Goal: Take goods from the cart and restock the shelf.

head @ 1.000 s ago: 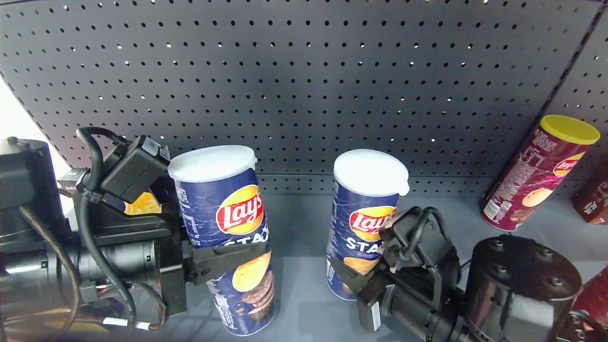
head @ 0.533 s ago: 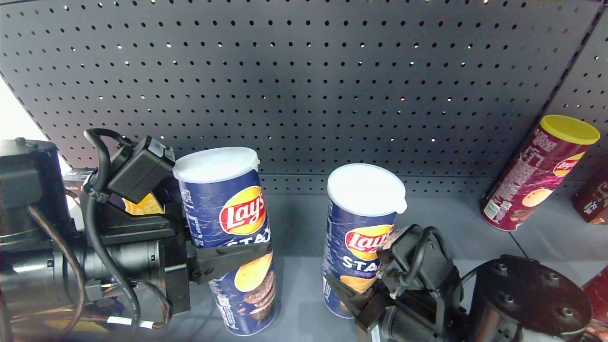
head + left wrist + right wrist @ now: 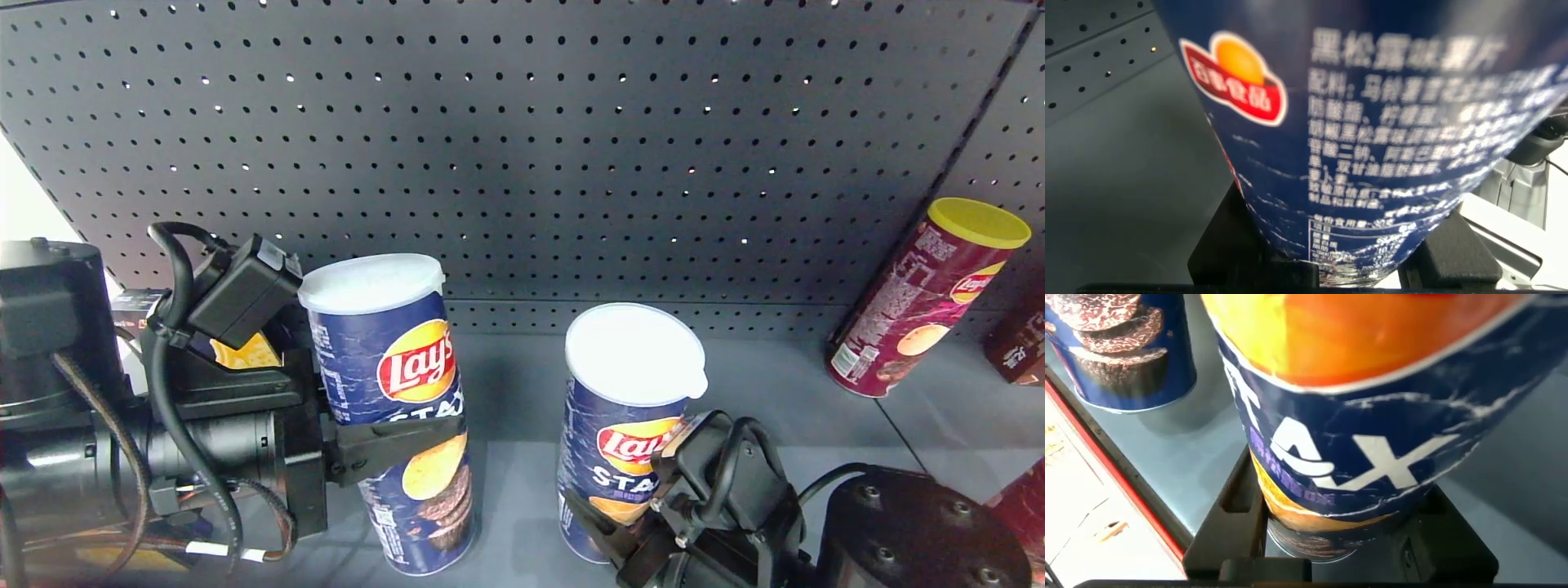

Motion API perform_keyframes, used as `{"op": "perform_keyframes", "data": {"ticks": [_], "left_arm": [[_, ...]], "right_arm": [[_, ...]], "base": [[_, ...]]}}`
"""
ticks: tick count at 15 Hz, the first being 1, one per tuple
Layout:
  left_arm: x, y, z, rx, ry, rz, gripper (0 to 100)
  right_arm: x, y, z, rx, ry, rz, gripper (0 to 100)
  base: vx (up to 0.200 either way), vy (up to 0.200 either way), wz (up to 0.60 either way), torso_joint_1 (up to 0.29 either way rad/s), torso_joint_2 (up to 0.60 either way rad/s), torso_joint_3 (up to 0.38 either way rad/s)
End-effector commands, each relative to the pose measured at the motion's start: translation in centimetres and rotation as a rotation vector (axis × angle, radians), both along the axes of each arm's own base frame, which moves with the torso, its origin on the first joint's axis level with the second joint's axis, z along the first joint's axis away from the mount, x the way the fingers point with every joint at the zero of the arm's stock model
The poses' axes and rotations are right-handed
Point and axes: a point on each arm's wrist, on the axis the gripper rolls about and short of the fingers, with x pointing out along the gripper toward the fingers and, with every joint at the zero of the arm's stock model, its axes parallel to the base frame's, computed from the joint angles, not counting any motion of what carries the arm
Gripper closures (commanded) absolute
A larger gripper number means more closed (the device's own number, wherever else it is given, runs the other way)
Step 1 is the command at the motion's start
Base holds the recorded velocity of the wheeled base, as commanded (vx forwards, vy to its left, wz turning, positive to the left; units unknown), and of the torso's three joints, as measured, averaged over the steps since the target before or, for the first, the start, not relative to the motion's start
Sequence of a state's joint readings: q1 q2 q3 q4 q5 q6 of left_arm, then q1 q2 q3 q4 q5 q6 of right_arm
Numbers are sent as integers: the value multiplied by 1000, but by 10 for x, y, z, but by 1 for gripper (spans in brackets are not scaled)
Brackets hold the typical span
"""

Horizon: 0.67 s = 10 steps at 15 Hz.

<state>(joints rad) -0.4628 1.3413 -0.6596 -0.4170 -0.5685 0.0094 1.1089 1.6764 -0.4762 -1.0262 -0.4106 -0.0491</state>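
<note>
Navy blue right can [image 3: 624,425], white lid, upright at shelf [image 3: 522,490] front, clamped low by right gripper [image 3: 606,524]; base hidden, perhaps resting on shelf. Left can [image 3: 392,367], same print, slightly tilted, base on shelf, squeezed mid-body by left gripper [image 3: 400,447]. Blue cans near, not touching. Farther right, maroon can [image 3: 914,310], yellow lid, stands upright on shelf.

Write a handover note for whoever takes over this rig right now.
Left gripper: shut on the left blue can, upright at the shelf front.
Right gripper: shut on the right blue can, upright, apart from the first.
Done: both cans brought to the shelf.
To do: release both, then fetch more goods.
A maroon can stands upright at the far right.
</note>
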Motion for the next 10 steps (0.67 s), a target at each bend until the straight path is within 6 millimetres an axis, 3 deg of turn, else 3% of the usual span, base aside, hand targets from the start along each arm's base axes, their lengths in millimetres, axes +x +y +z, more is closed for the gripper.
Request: {"op": "perform_keyframes", "data": {"ticks": [1, 7, 8, 10], "left_arm": [[2, -1, -1, 1, 4, 0, 100], [5, -1, 1, -1, -1, 4, 100], [5, -1, 1, -1, -1, 4, 100], [5, -1, 1, 0, 1, 2, 100]], "right_arm": [[-2, 1, -1, -6, 2, 9, 100], [-4, 1, -3, -17, 2, 0, 100], [-4, 1, -4, -20, 3, 0, 0], [-5, 0, -4, -21, 5, -1, 0]], "base": [[0, 0, 0, 0, 0, 0], [0, 0, 0, 0, 0, 0], [0, 0, 0, 0, 0, 0], [0, 0, 0, 0, 0, 0]]}}
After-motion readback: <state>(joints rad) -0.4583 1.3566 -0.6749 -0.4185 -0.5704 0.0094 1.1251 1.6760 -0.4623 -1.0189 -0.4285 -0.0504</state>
